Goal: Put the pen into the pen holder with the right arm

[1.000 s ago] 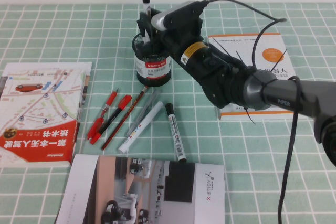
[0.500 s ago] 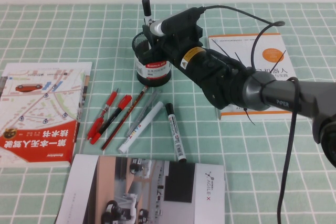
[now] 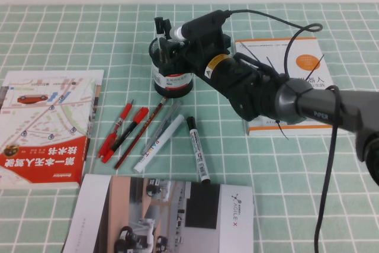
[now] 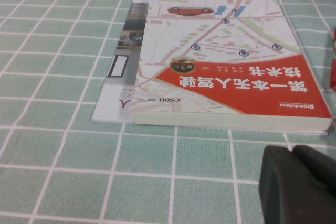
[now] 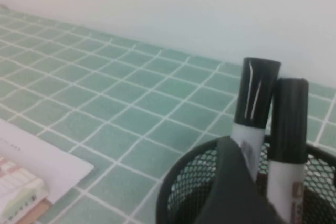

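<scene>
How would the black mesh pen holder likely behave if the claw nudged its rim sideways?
The pen holder looks like thin wire mesh, so probably light. Markers stand tall above its rim, so it may tip rather than slide. The right claw sits at its rim; the left claw is by the map book.

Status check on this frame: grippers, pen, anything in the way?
Right gripper at the pen holder rim. Pen standing in holder beside another marker. Left gripper parked by map book. No obstruction seen.

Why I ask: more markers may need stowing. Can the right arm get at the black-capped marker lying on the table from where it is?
Probably yes. The right gripper is at the pen holder, and the black-capped marker lies uncovered nearer the robot, apart from the white marker.
</scene>
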Action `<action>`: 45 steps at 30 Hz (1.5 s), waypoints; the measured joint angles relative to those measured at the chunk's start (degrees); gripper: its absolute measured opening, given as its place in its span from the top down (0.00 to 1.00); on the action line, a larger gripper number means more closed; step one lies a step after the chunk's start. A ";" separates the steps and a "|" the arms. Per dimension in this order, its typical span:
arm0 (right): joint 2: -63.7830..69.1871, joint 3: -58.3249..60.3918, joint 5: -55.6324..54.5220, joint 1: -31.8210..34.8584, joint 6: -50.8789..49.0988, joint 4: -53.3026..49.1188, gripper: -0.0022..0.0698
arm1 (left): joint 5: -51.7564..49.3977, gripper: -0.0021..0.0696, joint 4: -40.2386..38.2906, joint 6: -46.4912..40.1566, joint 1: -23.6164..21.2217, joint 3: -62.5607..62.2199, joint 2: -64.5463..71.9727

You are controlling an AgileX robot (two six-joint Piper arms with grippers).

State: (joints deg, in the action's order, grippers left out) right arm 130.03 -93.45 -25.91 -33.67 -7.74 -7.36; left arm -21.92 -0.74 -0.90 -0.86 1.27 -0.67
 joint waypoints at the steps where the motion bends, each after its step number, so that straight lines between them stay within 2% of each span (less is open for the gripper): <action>1: -0.57 0.00 1.13 0.00 0.00 0.00 0.46 | 0.00 0.98 0.00 0.00 0.00 0.00 0.00; 4: -3.10 0.00 4.38 0.00 -1.03 0.00 0.47 | 0.00 0.98 0.00 0.00 0.00 0.00 0.00; 6: -5.99 0.36 7.30 0.00 -3.45 -1.12 0.52 | 0.00 0.98 0.00 0.00 0.00 0.00 0.00; 8: -9.41 1.67 10.00 0.00 -6.54 -3.75 0.62 | 0.00 0.98 0.00 0.00 0.00 0.00 0.00; 12: -18.92 7.88 14.57 -0.28 -12.52 -13.08 0.89 | 0.00 0.98 0.00 0.00 0.00 0.00 0.00; 15: -26.32 13.81 16.83 -0.85 -16.16 -18.87 0.96 | 0.00 0.98 0.00 0.00 0.00 0.00 0.00; 24: -57.11 39.34 23.43 -1.17 -17.84 -22.56 1.00 | 0.00 0.98 0.00 0.00 0.00 0.00 0.00; 31: -82.14 55.63 34.40 -1.17 -17.96 -18.41 1.00 | 0.00 0.98 0.00 0.00 0.00 0.00 0.00; 40: -108.90 65.94 50.24 -1.17 -18.06 -12.86 1.00 | 0.00 0.98 0.00 0.00 0.00 0.00 0.00; 45: -116.43 69.83 54.72 -1.17 -18.06 -9.91 1.00 | 0.00 0.98 0.00 0.00 0.00 0.00 0.00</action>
State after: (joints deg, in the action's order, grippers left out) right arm 13.59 -23.62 28.82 -34.84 -25.80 -17.27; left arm -21.92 -0.74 -0.90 -0.86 1.27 -0.67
